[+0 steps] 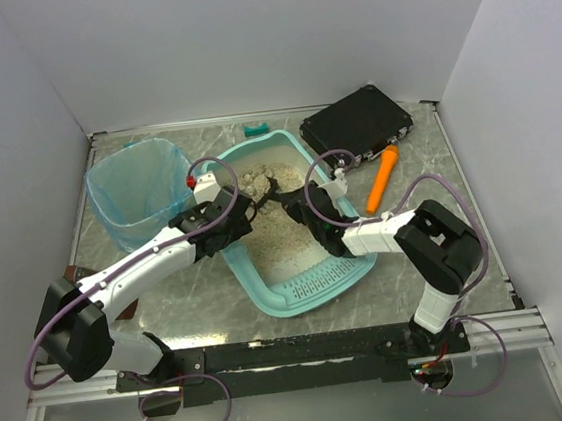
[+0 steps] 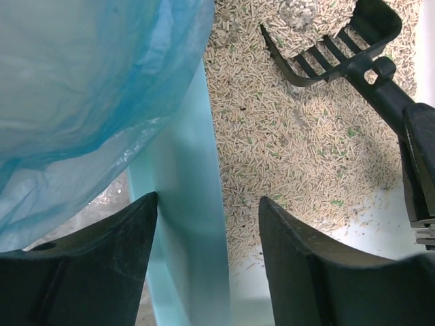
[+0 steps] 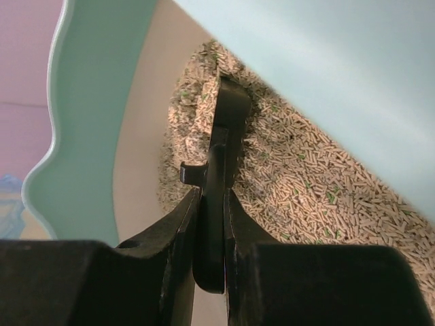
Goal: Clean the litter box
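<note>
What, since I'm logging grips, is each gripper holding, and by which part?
The right gripper pinches the black scoop by its handle. The left gripper holds nothing; its open jaws straddle the litter box at its side wall.

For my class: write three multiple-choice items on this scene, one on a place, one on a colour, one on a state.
1. Viewed from above, the blue-bagged bin stands where relative to the teal plastic litter box? A left; B right; C inside.
2. The tapered stick beside the black rectangular case is: A green; B orange; C white.
3. The right gripper is: A open; B shut on the black slotted scoop; C unseen.
Key: A, it flanks the box's left wall; B, plainly orange; B, both fingers clamp the scoop's handle.
</note>
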Tool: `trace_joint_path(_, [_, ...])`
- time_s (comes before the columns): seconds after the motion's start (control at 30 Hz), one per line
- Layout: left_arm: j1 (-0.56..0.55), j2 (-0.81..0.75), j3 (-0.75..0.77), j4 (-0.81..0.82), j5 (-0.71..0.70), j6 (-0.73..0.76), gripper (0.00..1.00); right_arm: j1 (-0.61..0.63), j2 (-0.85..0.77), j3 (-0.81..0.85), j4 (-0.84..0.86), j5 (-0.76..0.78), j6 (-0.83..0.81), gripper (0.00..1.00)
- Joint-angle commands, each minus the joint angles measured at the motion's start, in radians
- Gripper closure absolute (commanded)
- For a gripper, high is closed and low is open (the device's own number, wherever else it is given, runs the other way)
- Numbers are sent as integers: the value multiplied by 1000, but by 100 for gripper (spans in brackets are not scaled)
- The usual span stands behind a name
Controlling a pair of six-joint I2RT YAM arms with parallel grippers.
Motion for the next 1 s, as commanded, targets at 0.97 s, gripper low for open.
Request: trace_joint_path(0.97, [0, -46, -85, -68, 230, -71, 34, -11, -103, -349, 729, -25, 27, 100])
